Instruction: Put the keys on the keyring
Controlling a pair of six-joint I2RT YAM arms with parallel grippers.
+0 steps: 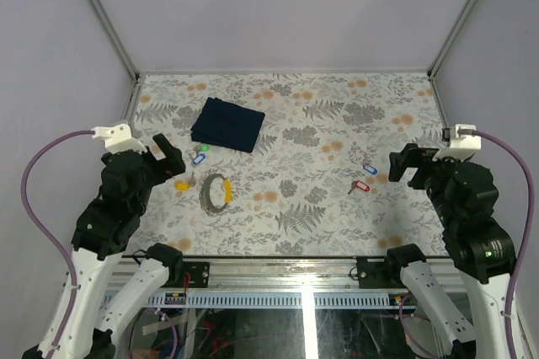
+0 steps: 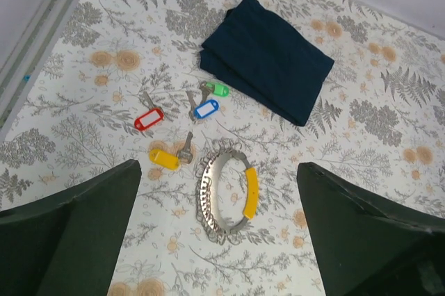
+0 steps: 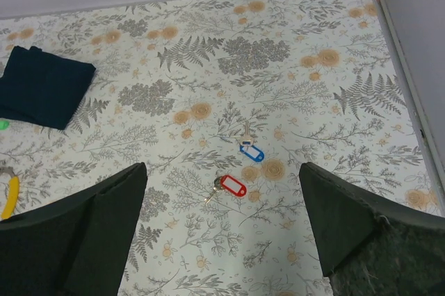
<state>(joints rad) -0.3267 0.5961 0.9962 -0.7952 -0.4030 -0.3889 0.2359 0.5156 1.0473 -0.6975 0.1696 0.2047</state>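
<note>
While the left pincer [image 1: 166, 158] and right pincer [image 1: 402, 165] hang wide and empty above the desk [image 1: 337, 207], the yellow-tagged key [image 2: 164, 158] lies just beside the keyring [image 2: 205, 195]; better to pinch its tag, leaving the metal end free for threading.

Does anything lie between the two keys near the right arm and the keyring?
Nothing visible does. Only bare patterned tabletop separates the red-tagged key and blue-tagged key from the keyring; the dark blue cloth lies farther back, off that line.
</note>
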